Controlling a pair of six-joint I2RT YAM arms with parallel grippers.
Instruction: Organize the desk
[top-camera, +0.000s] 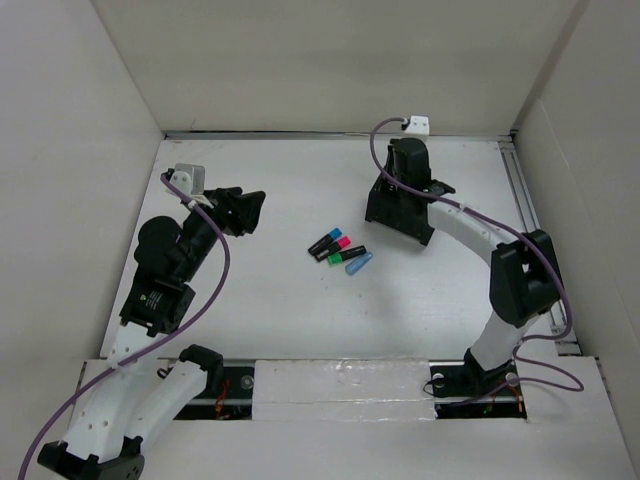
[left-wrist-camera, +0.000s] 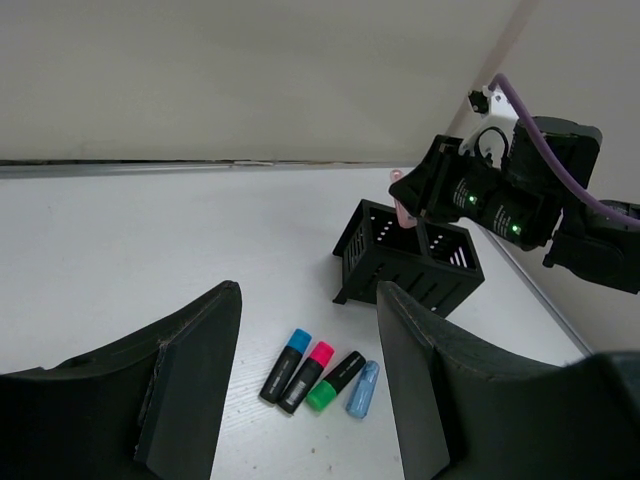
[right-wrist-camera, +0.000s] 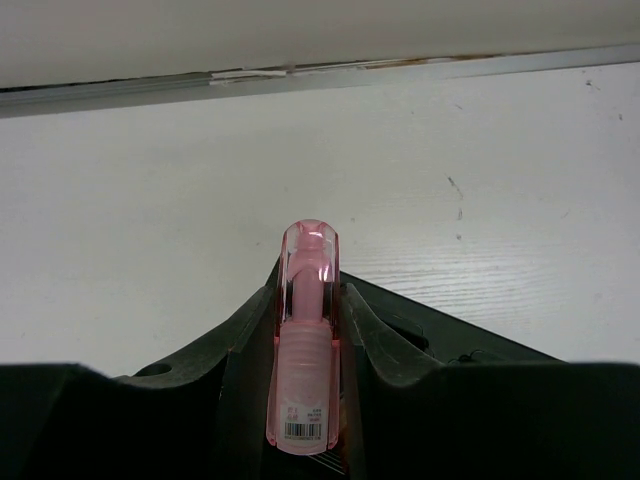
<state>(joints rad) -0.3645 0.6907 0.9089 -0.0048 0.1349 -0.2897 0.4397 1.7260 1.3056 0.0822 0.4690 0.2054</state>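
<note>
The white desk (top-camera: 290, 310) holds four highlighters lying side by side at its middle: blue-capped (left-wrist-camera: 287, 365), pink-capped (left-wrist-camera: 308, 376), green-capped (left-wrist-camera: 335, 380) and a pale blue one (left-wrist-camera: 363, 388); they also show in the top view (top-camera: 340, 250). My left gripper (top-camera: 250, 210) is open and empty, left of them and above the desk; in its wrist view (left-wrist-camera: 310, 292) the highlighters lie between the fingers. My right gripper (top-camera: 403, 190) is shut on a clear pink marker (right-wrist-camera: 307, 340) and hangs over the black two-compartment organizer (left-wrist-camera: 405, 262).
A metal rail (top-camera: 525, 200) runs along the desk's right edge, and white wall panels (top-camera: 330, 60) close the back and sides. The organizer (top-camera: 385, 215) stands at the back right. Purple cables (top-camera: 225, 270) trail from both arms.
</note>
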